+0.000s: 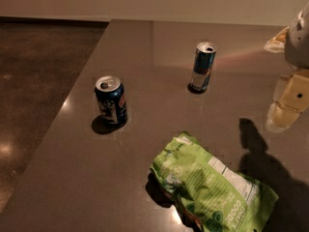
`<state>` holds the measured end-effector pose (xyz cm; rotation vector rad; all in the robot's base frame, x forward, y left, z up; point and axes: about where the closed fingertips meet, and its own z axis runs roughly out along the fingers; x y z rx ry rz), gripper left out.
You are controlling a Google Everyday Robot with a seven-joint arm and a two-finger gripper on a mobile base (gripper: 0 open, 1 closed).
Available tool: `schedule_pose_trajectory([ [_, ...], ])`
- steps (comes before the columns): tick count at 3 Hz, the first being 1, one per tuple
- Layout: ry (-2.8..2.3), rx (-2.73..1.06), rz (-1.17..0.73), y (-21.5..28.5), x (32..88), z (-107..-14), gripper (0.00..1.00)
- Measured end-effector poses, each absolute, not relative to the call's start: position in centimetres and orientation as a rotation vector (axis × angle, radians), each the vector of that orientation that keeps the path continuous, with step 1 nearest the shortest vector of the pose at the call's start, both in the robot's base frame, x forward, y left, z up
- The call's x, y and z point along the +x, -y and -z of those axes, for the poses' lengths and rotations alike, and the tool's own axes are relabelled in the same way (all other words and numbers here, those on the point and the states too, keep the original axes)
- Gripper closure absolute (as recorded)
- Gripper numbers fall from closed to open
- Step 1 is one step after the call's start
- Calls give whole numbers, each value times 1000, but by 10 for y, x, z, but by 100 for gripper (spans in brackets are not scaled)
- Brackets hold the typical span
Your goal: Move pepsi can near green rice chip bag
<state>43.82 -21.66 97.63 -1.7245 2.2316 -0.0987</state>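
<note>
End effector (288, 103) at right, state unclear; stout pepsi can (111, 100), crinkly green bag (212, 190).

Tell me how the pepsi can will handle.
The pepsi can stands upright, top apparently opened: probably light, may spill if tipped. Its smooth round wall could slip, or roll once down. The gripper hangs at the picture's right edge, far from it.

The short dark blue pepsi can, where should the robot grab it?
Probably around the middle of its round wall. The short dark blue pepsi can stands upright with room around it; the gripper hangs at the picture's right edge, so come sideways from there.
</note>
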Motion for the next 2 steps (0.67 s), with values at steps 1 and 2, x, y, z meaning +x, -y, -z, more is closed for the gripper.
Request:
schedule_pose_trajectory([
  [1,-2231,-1725,99,216,438,-976,0],
  [2,-2178,-1772,71,195,441,-978,0],
])
